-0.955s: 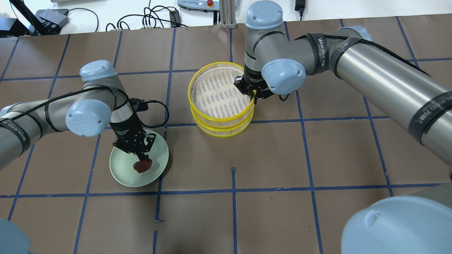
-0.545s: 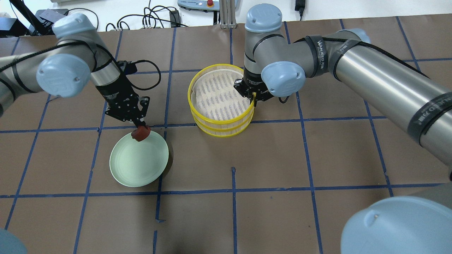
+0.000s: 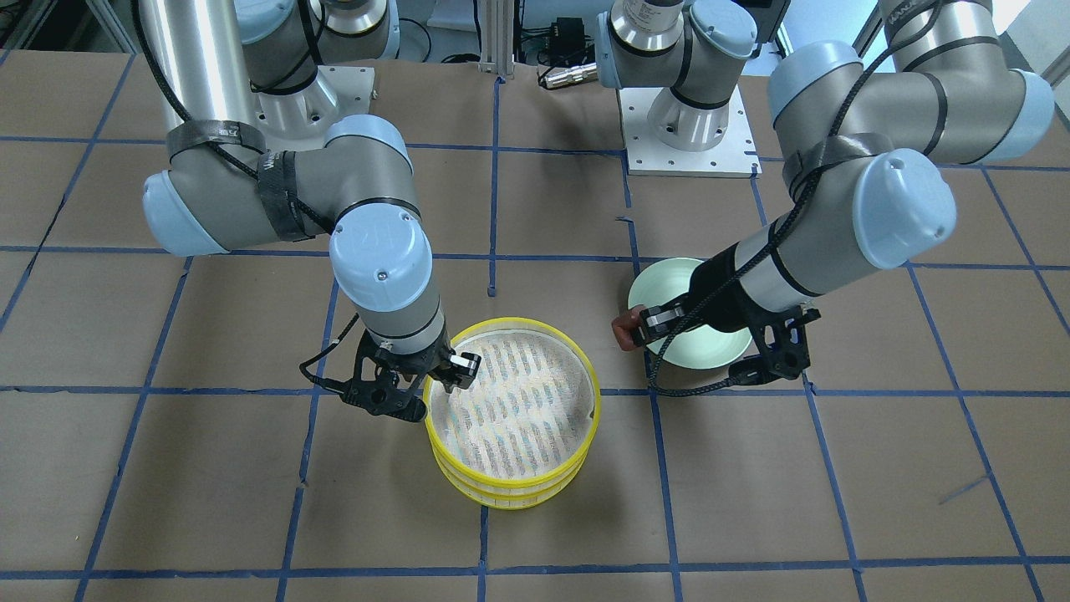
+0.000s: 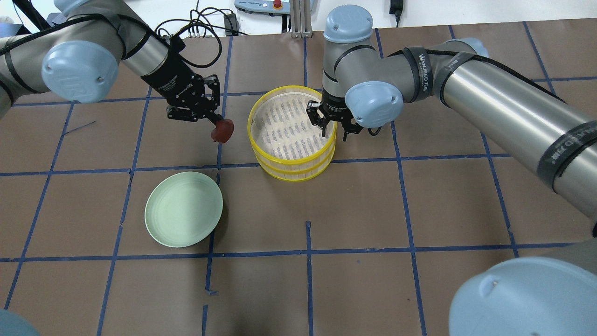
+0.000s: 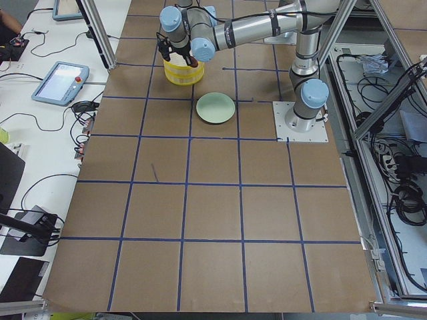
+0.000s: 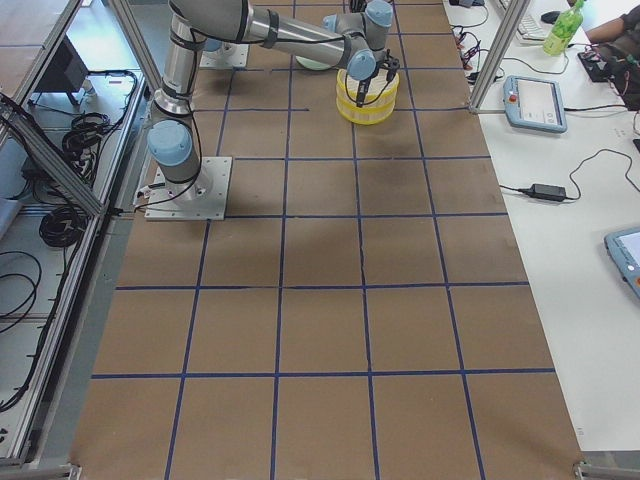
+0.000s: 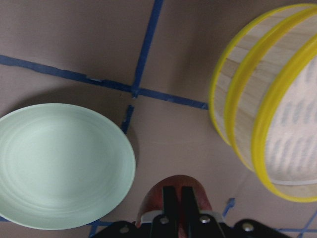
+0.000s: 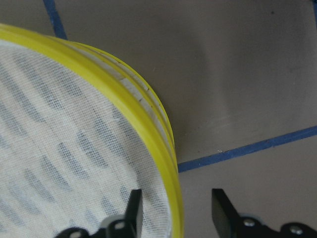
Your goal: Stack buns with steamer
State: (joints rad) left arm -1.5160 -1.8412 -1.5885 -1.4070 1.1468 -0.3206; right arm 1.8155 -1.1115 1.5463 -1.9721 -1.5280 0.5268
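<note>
My left gripper [image 4: 218, 125] is shut on the reddish-brown half-round bun [image 4: 222, 131] and holds it in the air just left of the steamer [image 4: 294, 169]. The bun also shows in the left wrist view [image 7: 173, 191] and the front view [image 3: 624, 329]. The steamer is two stacked yellow-rimmed tiers with a white cloth liner, and its top tier is empty. My right gripper [image 4: 333, 131] is open and straddles the steamer's right rim [image 8: 148, 124], one finger inside and one outside. The white bun shows in no view.
The pale green plate [image 4: 183, 214] lies empty on the brown table, nearer than the steamer and to its left, and also shows in the left wrist view [image 7: 59, 163]. Blue tape lines grid the table. Cables and a pendant lie beyond the far edge.
My left gripper has lifted the reddish-brown bun off the plate and carried it away and rightward to beside the steamer. The right gripper stays at the rim, its fingers now looking wider apart.
</note>
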